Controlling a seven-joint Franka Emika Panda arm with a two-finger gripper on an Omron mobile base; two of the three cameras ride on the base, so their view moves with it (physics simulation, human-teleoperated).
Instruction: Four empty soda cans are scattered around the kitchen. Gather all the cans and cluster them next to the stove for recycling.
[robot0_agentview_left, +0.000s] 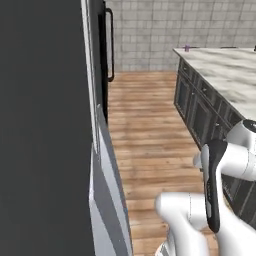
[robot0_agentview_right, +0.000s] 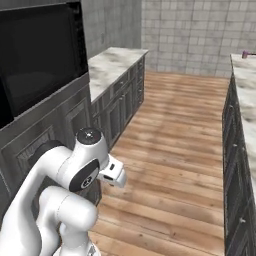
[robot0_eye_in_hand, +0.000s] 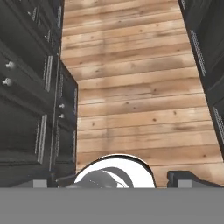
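A small purple soda can (robot0_agentview_left: 186, 48) stands upright at the far corner of the marble island counter (robot0_agentview_left: 227, 75); in the right base view the same can (robot0_agentview_right: 245, 54) sits at the far end of the right-hand counter. The stove is out of view. My gripper (robot0_eye_in_hand: 111, 181) hangs over the wooden floor far from the can. It is open, its two dark fingertips (robot0_eye_in_hand: 183, 178) set wide apart with nothing between them. The folded white arm (robot0_agentview_right: 75, 170) is low in front of the base.
A tall dark appliance with a long handle (robot0_agentview_left: 109, 45) walls off the left. Dark cabinets with a black built-in oven (robot0_agentview_right: 40, 60) and a marble counter (robot0_agentview_right: 115, 62) line that side. The wooden floor (robot0_agentview_right: 175, 130) runs as an aisle to the tiled back wall.
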